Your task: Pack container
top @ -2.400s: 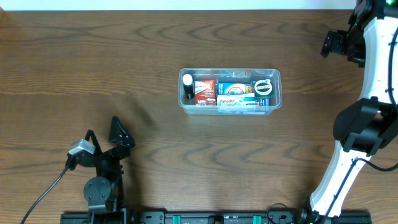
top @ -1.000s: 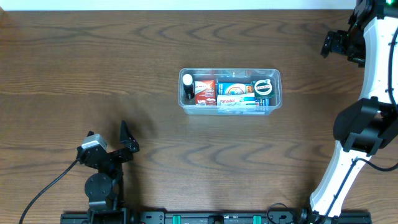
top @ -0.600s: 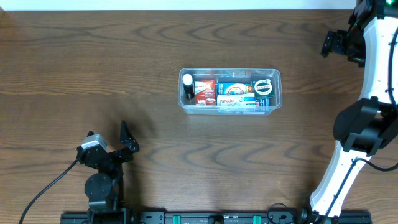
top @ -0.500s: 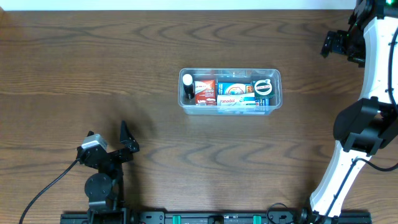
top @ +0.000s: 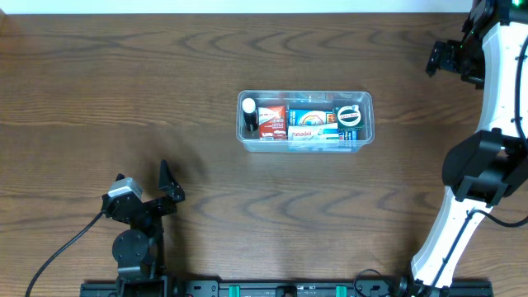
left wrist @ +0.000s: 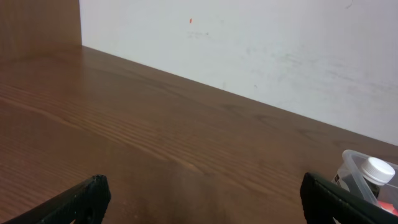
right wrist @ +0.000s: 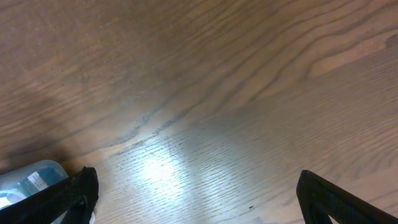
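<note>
The clear plastic container (top: 305, 120) sits at the table's middle, holding several small packets, a white-capped bottle (top: 248, 108) and a green-rimmed round tin (top: 349, 115). A corner of it with the bottle shows at the right edge of the left wrist view (left wrist: 368, 176), and a corner shows at the lower left of the right wrist view (right wrist: 31, 177). My left gripper (top: 148, 183) is open and empty near the front left, fingers wide apart in its wrist view (left wrist: 202, 198). My right gripper (top: 445, 58) is open and empty at the far right; its fingers show wide apart over bare wood (right wrist: 196, 196).
The brown wooden table (top: 165, 82) spreads all round the container. A white wall (left wrist: 261, 43) stands behind the table's far edge. The right arm's white links (top: 487, 165) rise along the right side. A cable (top: 66, 247) trails from the camera on the left gripper.
The left gripper shifted slightly right and turned between 2.4 s and 1.0 s ago, and has held still since. The right arm and container have not moved.
</note>
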